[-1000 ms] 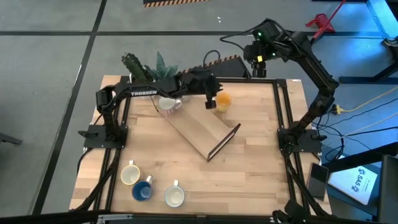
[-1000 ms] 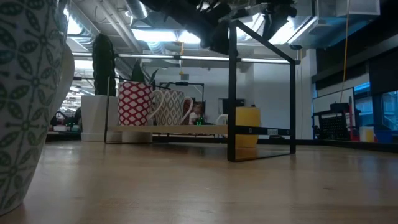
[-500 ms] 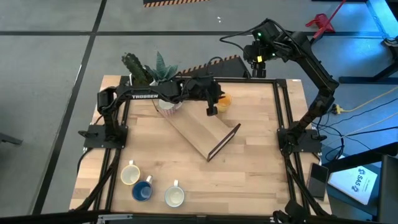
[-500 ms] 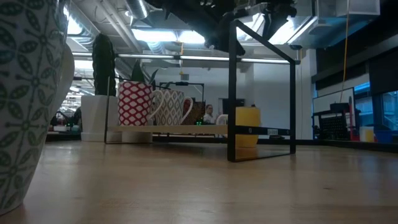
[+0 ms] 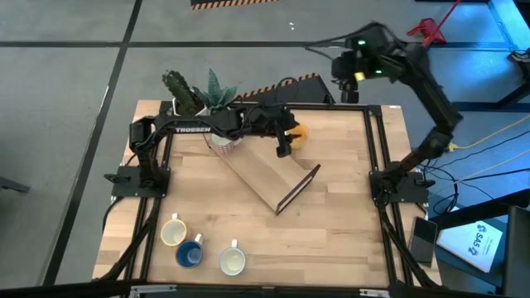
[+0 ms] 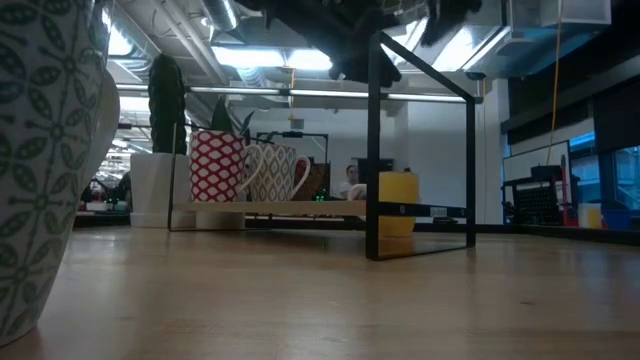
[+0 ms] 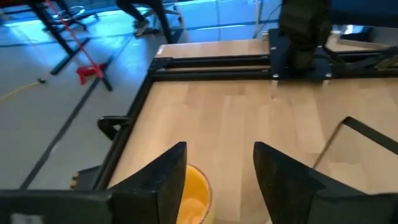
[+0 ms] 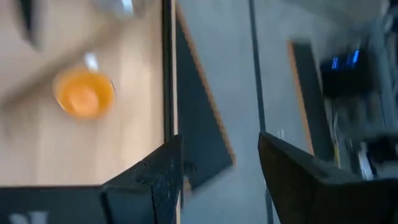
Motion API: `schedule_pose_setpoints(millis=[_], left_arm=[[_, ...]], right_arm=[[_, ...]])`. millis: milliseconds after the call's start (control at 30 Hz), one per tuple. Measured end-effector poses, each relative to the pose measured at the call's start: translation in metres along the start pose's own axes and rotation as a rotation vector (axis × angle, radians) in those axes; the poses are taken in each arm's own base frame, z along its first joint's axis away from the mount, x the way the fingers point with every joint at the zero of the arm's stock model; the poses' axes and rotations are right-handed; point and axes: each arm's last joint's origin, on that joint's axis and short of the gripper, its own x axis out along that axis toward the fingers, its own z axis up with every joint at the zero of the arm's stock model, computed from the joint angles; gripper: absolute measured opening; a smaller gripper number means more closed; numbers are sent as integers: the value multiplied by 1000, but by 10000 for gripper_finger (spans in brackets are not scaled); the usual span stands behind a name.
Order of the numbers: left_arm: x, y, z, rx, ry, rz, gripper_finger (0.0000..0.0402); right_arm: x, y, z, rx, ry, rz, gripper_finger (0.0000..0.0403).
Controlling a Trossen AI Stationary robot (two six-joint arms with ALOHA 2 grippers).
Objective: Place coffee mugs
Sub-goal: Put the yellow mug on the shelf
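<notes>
An orange mug (image 5: 300, 131) stands upright on the table by the far edge, beside the tilted wooden tray (image 5: 263, 174). My left gripper (image 5: 284, 147) hovers open right over it; in the left wrist view the mug (image 7: 191, 198) shows under the fingers (image 7: 168, 177). A white mug (image 5: 224, 139) sits under the left arm. Cream (image 5: 172, 232), blue (image 5: 190, 252) and white (image 5: 233, 261) mugs stand near the front left. My right gripper (image 5: 351, 79) hangs open above the far edge, and its wrist view shows the orange mug (image 8: 84, 93) well away from it. My left gripper stands open above the orange mug's rim (image 7: 198, 186), fingers pointing down at a slant. One finger hides part of the rim, and I cannot tell whether it touches. The mug rests upright on the table.
Two potted plants (image 5: 197, 89) stand at the far left corner. A black metal frame (image 5: 298, 189) rises from the tray's end. In the low view, patterned mugs (image 6: 245, 168) sit on the tray, and a large patterned mug (image 6: 40, 150) fills the left foreground.
My left gripper has shifted a little over the orange mug, which it now partly covers; the mug stays in place on the table. My right arm has swung slightly toward the table's right edge, still above the far edge.
</notes>
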Motion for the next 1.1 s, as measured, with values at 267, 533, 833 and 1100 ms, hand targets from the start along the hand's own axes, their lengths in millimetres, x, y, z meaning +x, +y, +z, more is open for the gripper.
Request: schedule_pose_setpoints(millis=[267, 533, 833, 1100], left_arm=[[0, -1, 2, -6, -5, 68, 185], [0, -3, 2, -33, -10, 67, 185], [20, -3, -13, 50, 6, -102, 185], [50, 5, -42, 32, 100, -111, 185]], right_arm=[[-106, 28, -24, 20, -324, -93, 195], [-190, 78, -75, 146, -468, -207, 195], [-211, 125, -120, 322, -509, -228, 195], [-183, 140, -132, 402, -475, -168, 195]])
